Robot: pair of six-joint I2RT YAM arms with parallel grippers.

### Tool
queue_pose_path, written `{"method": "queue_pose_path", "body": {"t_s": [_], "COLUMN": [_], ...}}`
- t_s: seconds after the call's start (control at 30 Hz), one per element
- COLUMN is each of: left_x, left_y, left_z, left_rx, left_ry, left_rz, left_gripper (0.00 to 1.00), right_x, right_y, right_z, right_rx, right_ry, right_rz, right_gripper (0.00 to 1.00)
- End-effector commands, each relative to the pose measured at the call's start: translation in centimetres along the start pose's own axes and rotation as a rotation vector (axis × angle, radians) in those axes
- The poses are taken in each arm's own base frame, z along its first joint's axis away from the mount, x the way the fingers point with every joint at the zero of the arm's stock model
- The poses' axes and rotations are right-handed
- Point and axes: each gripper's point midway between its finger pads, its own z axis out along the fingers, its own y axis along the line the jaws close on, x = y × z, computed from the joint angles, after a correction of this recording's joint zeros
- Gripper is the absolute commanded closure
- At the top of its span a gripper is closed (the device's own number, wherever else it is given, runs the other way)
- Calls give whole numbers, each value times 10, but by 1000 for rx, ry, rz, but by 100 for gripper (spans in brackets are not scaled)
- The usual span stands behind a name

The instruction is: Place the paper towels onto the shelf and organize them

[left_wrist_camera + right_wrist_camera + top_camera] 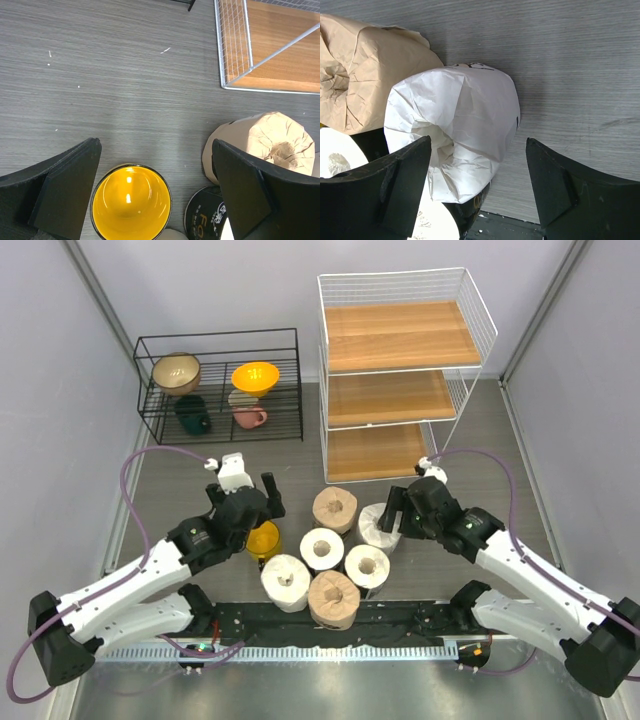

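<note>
The shelf point(400, 335) stands at the far side with all three boards bare, so by my reckoning the job has hardly begun; its front looks open toward the arms, probably so rolls can go straight in. Left of the shelf sits the black rack point(220, 340) with its bowls, which has no part in this. Just in front of the shelf's lowest board the six rolls point(322, 548) huddle on the table point(290, 465), mostly on end, touching or nearly so, which leaves little room for fingers between them. The white roll point(465, 115) is among those closest to the shelf and sits at the bunch's right edge. I'd guess that is why it is picked first, since its outer side is free. The right gripper point(477, 145) is spread, one finger over the centre hole of that roll, the other outside its outer edge. Bare table shows by the outer finger, and I cannot tell whether the inner one touches, so nothing is pinched. A brown roll point(365, 75) presses against the white one and may get nudged. In front and left of the shelf, the left gripper point(156, 150) hangs spread over the yellow cup point(131, 202), holding nothing
</note>
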Motion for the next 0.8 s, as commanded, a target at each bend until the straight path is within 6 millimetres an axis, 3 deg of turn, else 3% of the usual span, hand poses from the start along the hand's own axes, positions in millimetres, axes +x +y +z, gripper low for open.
{"method": "queue_pose_path", "body": {"t_s": [0.0,0.17,0.47,0.67,0.77], "left_x": [-9,-8,2,9,7], "left_y": [-4,-4,-6,-2,0], "left_z": [1,0,-3,-8,-12], "left_rx": [9,14,40,34,34], "left_ry": [-42,-39,13,55,62], "left_rz": [-25,-20,-6,6,4], "left_gripper": [0,0,0,0,0], "right_x": [9,11,8,6,6], "right_y": [-1,-12,-26,-15,-2], "right_z": [3,10,18,21,23], "right_rx": [13,64,144,97,39], "right_ry": [29,10,-29,-28,-18], "right_rz": [0,7,26,44,43], "right_gripper": [19,24,43,57,73]}}
